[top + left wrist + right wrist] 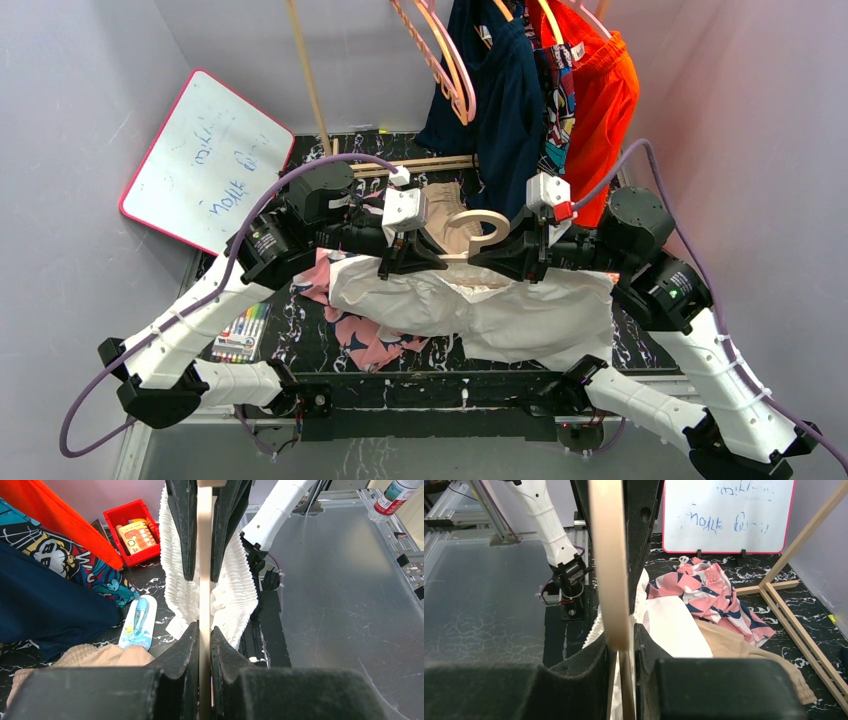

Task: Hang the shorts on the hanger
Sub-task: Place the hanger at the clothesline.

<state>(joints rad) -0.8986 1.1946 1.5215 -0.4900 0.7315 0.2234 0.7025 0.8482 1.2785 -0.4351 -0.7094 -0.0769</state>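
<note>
The beige hanger [478,228] is held level above the table, hook up. My left gripper [408,262] is shut on its left arm and my right gripper [520,262] on its right arm. The white shorts [500,315] hang below the hanger between the two grippers. In the left wrist view the hanger [204,580] is edge-on between my shut left gripper [204,627], with the gathered white waistband [235,590] on both sides of it. In the right wrist view my right gripper [624,635] is shut on the hanger [609,555], with the shorts [671,627] beside it.
A pink navy-patterned garment [362,338] and tan shorts [445,212] lie under the hanger. A whiteboard [205,160] leans at the back left. A marker pack [240,333] lies front left. Navy [500,100] and orange [605,90] clothes and pink hangers [447,60] hang on the wooden rack behind.
</note>
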